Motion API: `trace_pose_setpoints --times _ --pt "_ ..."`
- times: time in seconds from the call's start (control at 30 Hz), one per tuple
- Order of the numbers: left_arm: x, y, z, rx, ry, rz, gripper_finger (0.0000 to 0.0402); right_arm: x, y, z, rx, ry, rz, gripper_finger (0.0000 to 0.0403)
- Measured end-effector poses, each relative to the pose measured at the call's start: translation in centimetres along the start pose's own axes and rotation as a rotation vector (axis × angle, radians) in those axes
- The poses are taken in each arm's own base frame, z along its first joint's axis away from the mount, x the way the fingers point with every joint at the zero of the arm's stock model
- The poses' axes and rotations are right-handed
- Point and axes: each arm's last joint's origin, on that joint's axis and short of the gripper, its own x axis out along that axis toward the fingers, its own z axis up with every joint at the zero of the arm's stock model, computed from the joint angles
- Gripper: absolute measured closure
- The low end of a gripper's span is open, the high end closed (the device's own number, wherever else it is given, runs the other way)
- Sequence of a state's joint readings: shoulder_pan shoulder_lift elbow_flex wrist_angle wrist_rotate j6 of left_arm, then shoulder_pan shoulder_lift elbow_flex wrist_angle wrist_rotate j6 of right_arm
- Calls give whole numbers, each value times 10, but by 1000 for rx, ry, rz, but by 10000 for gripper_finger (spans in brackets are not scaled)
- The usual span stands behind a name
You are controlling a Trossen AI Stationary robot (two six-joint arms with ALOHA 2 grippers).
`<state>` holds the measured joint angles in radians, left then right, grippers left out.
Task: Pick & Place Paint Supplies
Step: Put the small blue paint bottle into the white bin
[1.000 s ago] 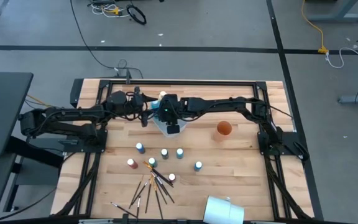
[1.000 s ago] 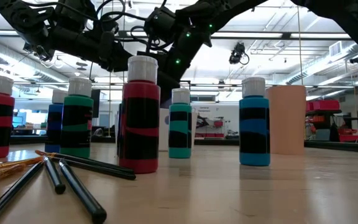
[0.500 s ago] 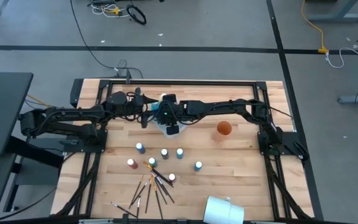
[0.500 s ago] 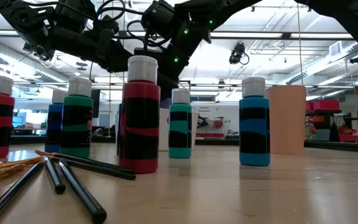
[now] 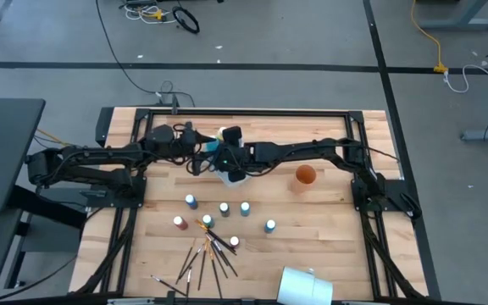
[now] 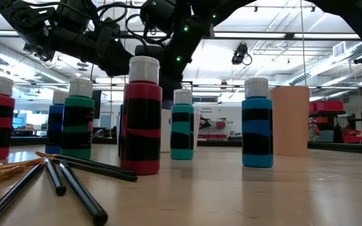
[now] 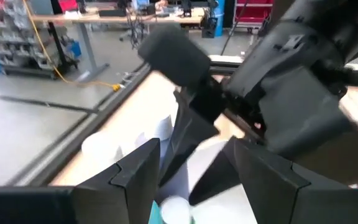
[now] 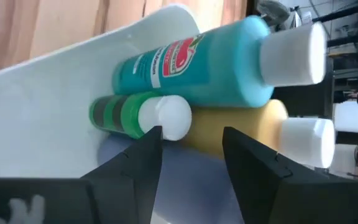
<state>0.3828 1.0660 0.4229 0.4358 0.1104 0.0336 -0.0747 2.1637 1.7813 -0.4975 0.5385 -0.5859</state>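
A white container (image 5: 224, 174) stands at the far middle of the table. In it lie a teal bottle (image 8: 197, 59), a green bottle (image 8: 126, 115) and a yellow bottle (image 8: 241, 134). My right gripper (image 8: 191, 146) hovers open just above them; its fingertips are near the green bottle's white cap, and nothing is between them. My left gripper (image 7: 194, 168) stands open at the container's left side, facing the right arm. Several paint bottles (image 5: 224, 208) stand upright on the table's middle. Nearer the front, dark-tipped brushes (image 5: 206, 254) lie in a loose heap.
An orange cup (image 5: 305, 175) stands right of the container. A white cup (image 5: 303, 286) lies on its side at the near edge. In the low view a red bottle (image 6: 142, 116) and brushes (image 6: 61, 179) are closest. The black frame rails run along the table's sides.
My right gripper has risen a little over the white container, and its wrist has turned. The bottles and brushes on the table have stayed where they were.
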Motion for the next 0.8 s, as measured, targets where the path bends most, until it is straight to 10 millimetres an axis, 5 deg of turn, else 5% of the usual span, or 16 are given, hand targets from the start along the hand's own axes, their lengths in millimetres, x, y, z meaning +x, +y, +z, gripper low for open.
trace_pose_setpoints --times 0.53,0.8 --pt "-2 -27 1 -27 7 -227 184 -62 -13 10 86 -78 3 230" --pt "-24 -47 20 11 -101 -325 184 -110 -17 11 113 -119 28 230"
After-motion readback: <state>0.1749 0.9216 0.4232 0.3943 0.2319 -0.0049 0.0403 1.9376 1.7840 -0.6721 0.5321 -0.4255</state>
